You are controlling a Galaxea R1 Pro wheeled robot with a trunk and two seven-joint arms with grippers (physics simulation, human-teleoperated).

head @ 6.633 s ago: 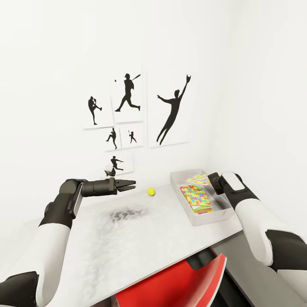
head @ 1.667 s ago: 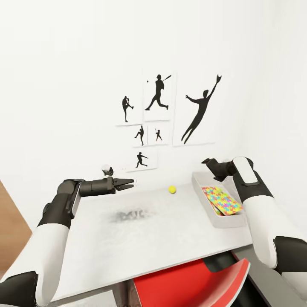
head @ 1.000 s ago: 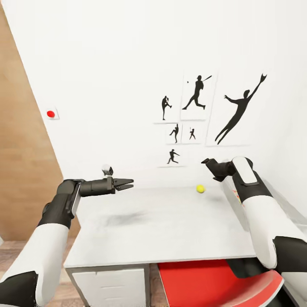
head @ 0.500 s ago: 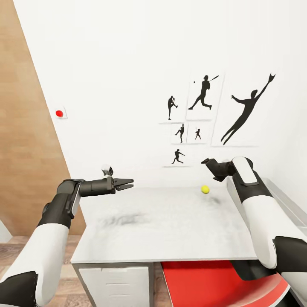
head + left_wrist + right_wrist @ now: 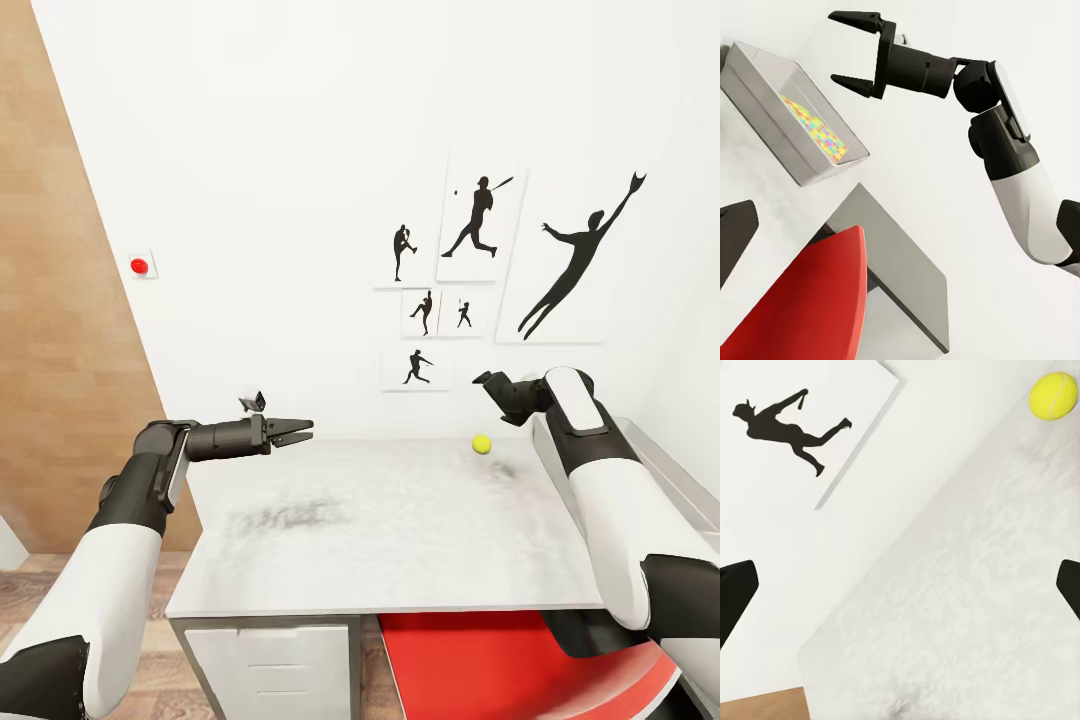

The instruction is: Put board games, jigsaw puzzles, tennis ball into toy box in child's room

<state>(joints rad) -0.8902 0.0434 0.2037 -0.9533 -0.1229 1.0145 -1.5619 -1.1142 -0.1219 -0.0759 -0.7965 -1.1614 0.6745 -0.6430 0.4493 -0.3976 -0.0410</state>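
Note:
The tennis ball (image 5: 481, 443) (image 5: 1053, 395) lies near the back of the pale mottled table (image 5: 380, 540), close to the wall. My right gripper (image 5: 484, 379) (image 5: 846, 48) hovers open and empty above the table, just right of the ball. My left gripper (image 5: 306, 431) is held level over the table's left back part, open and empty. The grey toy box (image 5: 765, 101) holds a jigsaw puzzle (image 5: 814, 127) of coloured pieces. In the head view my right forearm covers the toy box. The board games and the bed are out of view.
A red chair (image 5: 500, 660) (image 5: 802, 300) is tucked under the table's front edge, beside white drawers (image 5: 270, 670). Baseball silhouettes (image 5: 575, 260) hang on the white wall behind. A wood-toned panel (image 5: 60, 300) stands at the left. A lower grey top (image 5: 900, 262) adjoins the table.
The camera has swung left, away from the toy box. My right gripper rose out of the box and now hangs above the table. The ball has not moved; my left gripper swung left with the camera.

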